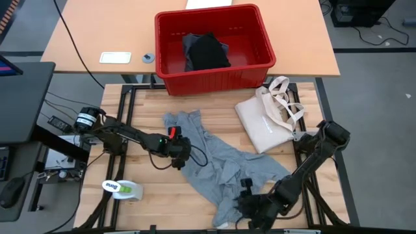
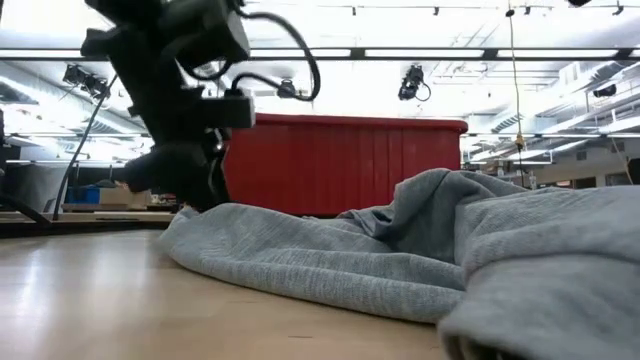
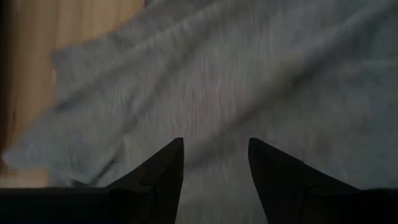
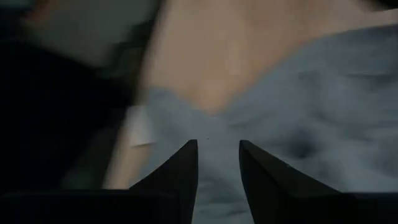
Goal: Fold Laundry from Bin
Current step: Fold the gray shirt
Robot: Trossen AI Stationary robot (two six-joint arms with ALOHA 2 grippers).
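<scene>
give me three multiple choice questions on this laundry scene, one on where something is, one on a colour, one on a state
1. Where is the cream tote bag?
A. inside the bin
B. on the table, between the bin and the right arm
C. under the left arm

2. What colour is the bin?
A. blue
B. red
C. white

3. How does the grey T-shirt lie?
A. neatly folded
B. spread out and crumpled on the table
C. hanging over the bin's rim

Answers: 1 B, the high view shows it on the wood beside the bin's near corner. 2 B, its walls are red in the high and low views. 3 B, it sprawls in wrinkles between the left gripper and the right gripper.
</scene>
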